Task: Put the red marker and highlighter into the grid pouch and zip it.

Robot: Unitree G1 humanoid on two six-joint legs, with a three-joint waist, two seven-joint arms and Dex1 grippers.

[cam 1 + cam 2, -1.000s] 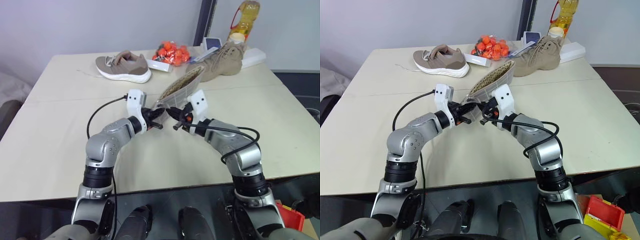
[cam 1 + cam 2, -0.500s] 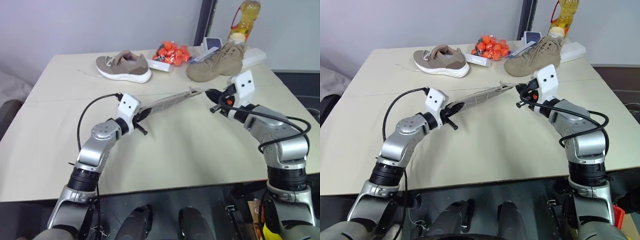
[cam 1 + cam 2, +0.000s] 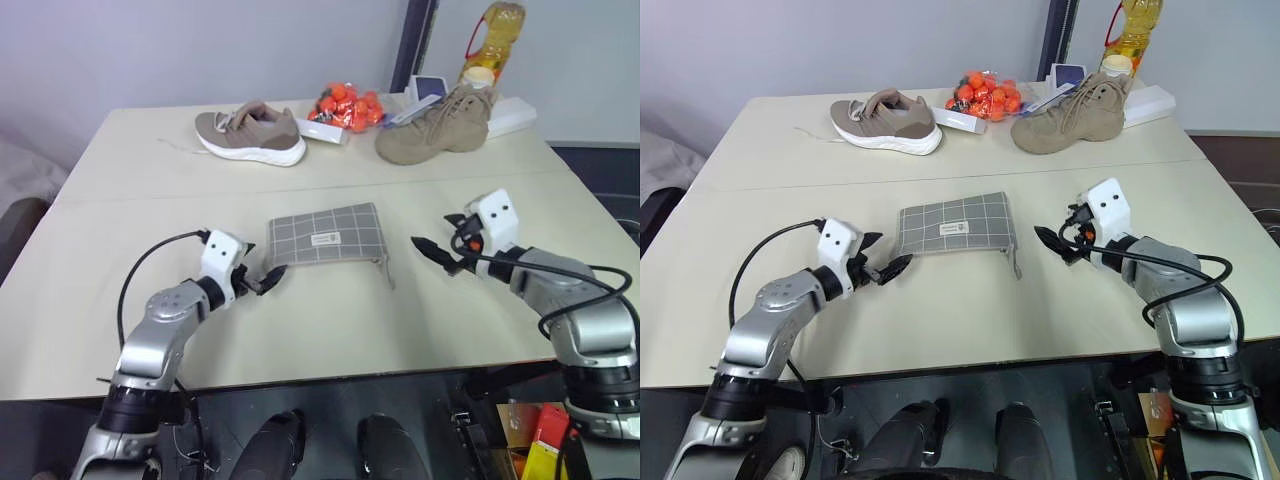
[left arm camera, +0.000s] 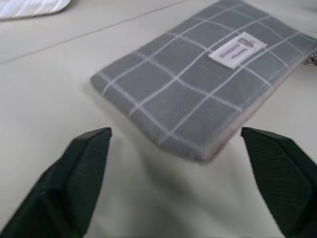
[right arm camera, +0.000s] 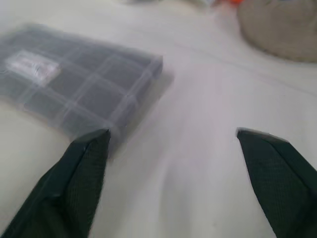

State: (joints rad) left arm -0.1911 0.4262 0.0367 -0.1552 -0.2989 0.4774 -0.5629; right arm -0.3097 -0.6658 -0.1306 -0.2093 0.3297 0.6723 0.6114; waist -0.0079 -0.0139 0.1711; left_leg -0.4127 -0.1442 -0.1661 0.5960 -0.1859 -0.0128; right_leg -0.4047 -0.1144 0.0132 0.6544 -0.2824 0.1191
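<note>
The grid pouch point(image 3: 325, 237) lies flat on the table, grey with white grid lines and a small white label, its zipper pull point(image 3: 388, 273) trailing off the near right corner. My left gripper point(image 3: 258, 277) is open just off the pouch's left end, touching nothing; the left wrist view shows that end point(image 4: 198, 94) beyond its spread fingers. My right gripper point(image 3: 437, 234) is open to the right of the pouch, a short gap away and holding nothing. The pouch's right end point(image 5: 79, 82) appears in the right wrist view. The red marker and the highlighter are out of view.
Along the table's far side stand a low tan sneaker point(image 3: 250, 133), a bag of orange-red items point(image 3: 345, 104), a tan boot point(image 3: 432, 128), a yellow oil bottle point(image 3: 487, 35) and a white box point(image 3: 510, 112). The table's near edge runs just below both arms.
Both grippers held the pouch up and stretched between them. They have opened and swung apart and down, and the pouch now lies flat on the table.
</note>
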